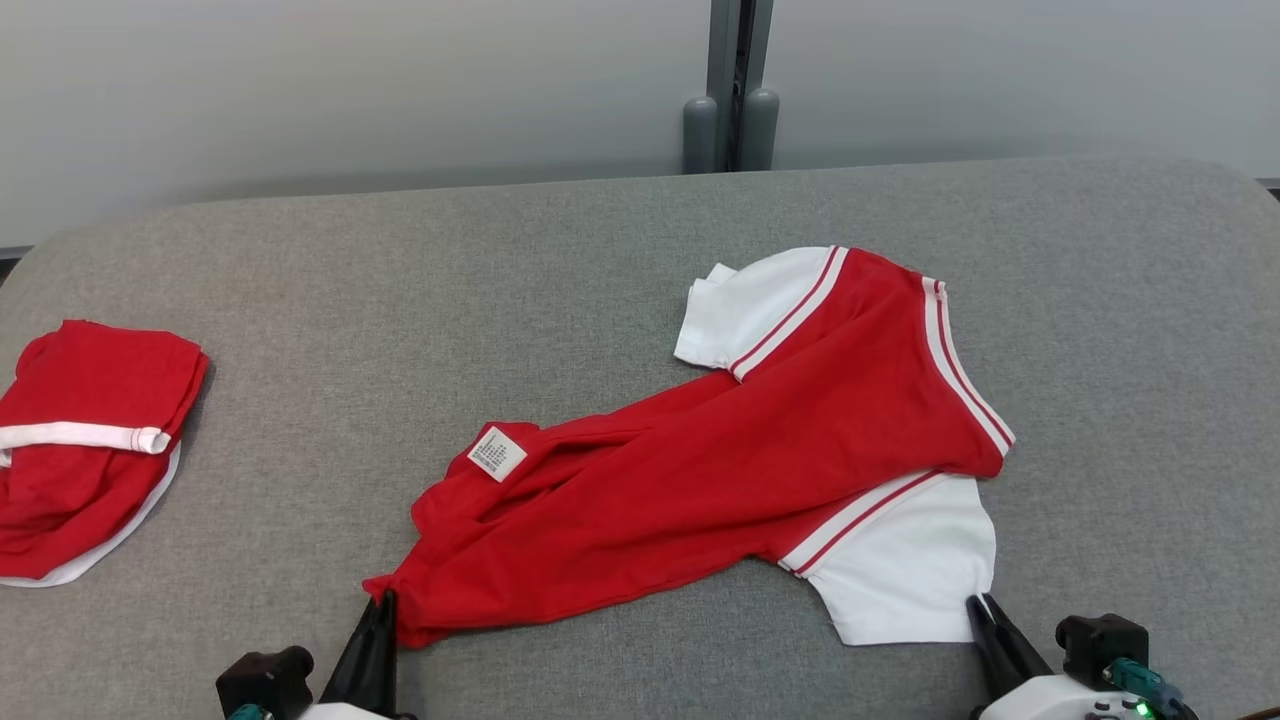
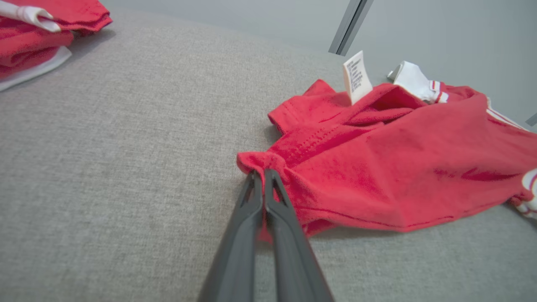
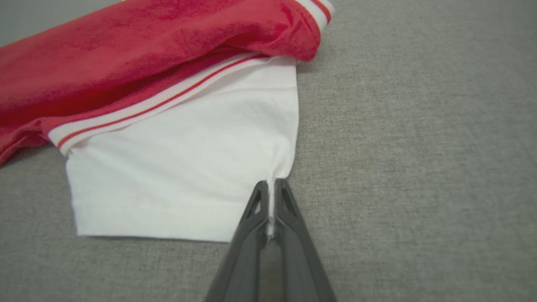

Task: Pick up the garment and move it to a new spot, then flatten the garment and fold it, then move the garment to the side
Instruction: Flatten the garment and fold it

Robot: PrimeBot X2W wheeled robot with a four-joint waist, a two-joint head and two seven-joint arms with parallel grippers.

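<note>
Sprawled and unflattened on the grey table (image 1: 500, 260), right of centre and reaching toward the near edge: a red shirt (image 1: 720, 470) with white sleeves. Collar end far and right, edged with red-and-white striped trim; hem end bunched and twisted toward the near left. Poking out from under the red cloth at the far side, the far sleeve (image 1: 745, 305); lying flat at the near right, the near sleeve (image 1: 900, 575), with a fold of red cloth draped over its striped seam. Standing up out of the creased red cloth toward the hem end, a small white label (image 1: 497, 453). At the near-left corner of the hem, the left gripper (image 2: 263, 173), fingers clenched tight on a small pucker of red fabric, tips low against the table. At the near-right corner of the near sleeve, the right gripper (image 3: 272, 183), fingers pinched together with a thin fold of white cloth caught between them. Two grips on one shirt, well apart, one at each near end. At the left edge of the table, well apart from the shirt, a second garment (image 1: 90, 440), red with a white band, folded into a pile. Beyond the table, a pale wall (image 1: 300, 90) with a grey upright post (image 1: 738, 80).
</note>
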